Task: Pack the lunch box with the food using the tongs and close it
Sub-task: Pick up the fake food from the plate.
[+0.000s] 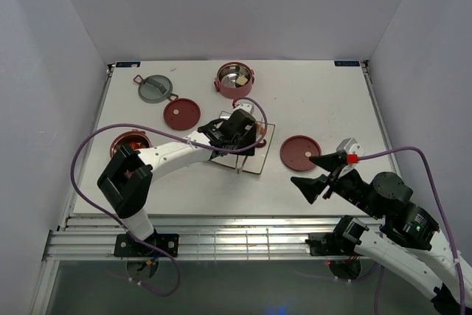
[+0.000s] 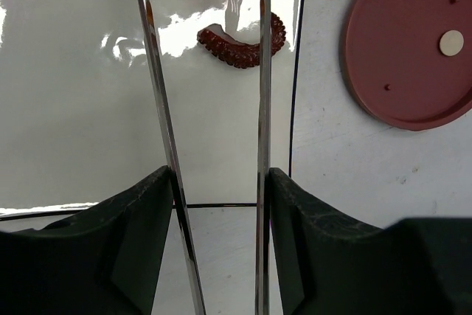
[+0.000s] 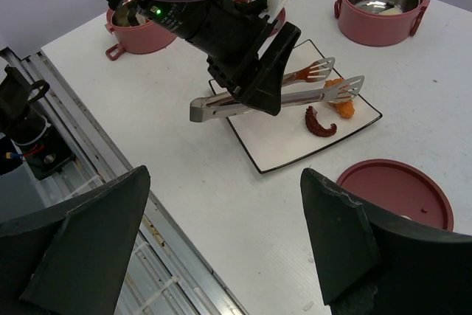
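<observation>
The left end effector (image 3: 254, 86) is clenched on the thin, silvery metal tongs (image 3: 313, 97). Its two black fingers press the V's polished arms from outside, over the square plate (image 3: 276, 145) in the middle of the table (image 1: 332, 101). The plate is glossy white with a thin black rim. The tongs' scalloped tips lie above its far part, by a crumbly orange fried piece (image 3: 343, 107). Just beside that piece lies a curled, dark red-brown tentacle piece (image 2: 240, 48) with knobbly suckers.

The right end effector (image 1: 306, 170) hangs released, jaws wide, above the table's near right part, grasping nothing.

One round dusty-red bowl (image 1: 234, 79) with a shiny steel inside stands near the far edge and holds a pale food piece (image 1: 240, 80). The second bowl (image 1: 129, 142) sits by the left edge, partly behind the left arm. A flat red disc lid (image 1: 300, 153) lies right of the plate, and another red lid (image 1: 181, 114) lies to the plate's far left. The grey-green top lid (image 1: 155, 88) rests near the far left corner.
</observation>
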`<state>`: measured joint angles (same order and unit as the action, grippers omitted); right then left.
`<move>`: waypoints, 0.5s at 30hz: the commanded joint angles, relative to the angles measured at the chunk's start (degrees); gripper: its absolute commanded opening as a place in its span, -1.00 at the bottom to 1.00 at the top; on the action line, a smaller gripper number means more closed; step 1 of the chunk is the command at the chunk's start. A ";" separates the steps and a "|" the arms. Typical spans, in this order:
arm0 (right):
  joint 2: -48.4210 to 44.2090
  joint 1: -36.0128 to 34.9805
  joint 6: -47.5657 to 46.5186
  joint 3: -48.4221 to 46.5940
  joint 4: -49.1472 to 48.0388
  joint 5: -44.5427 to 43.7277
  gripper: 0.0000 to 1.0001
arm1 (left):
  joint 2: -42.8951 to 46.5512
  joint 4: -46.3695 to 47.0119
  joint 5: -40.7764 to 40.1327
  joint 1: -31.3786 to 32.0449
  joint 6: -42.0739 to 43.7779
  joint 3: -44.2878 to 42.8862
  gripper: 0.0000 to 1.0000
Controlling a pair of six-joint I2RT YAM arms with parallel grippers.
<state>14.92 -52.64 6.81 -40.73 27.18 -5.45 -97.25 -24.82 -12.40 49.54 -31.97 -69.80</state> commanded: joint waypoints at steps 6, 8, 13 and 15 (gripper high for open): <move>-0.85 -0.44 -0.74 -1.98 -1.43 -0.44 0.77 | 1.54 1.62 0.98 0.38 0.68 -3.06 0.25; -0.85 -0.44 -0.74 -1.98 -1.43 -0.44 0.77 | 2.15 1.35 0.98 0.47 0.68 -2.97 0.25; -0.77 -0.44 -0.74 -1.98 -1.51 -0.44 0.77 | 3.21 0.12 0.54 0.38 0.06 -2.62 0.25; -0.68 -0.53 -0.74 -1.98 -1.51 -0.35 0.77 | 3.82 -1.01 -0.16 0.38 -0.46 -2.71 0.25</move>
<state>14.92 -52.66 6.81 -40.73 27.18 -5.45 -97.08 -25.26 -12.23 49.54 -31.81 -70.48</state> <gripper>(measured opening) 0.883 0.626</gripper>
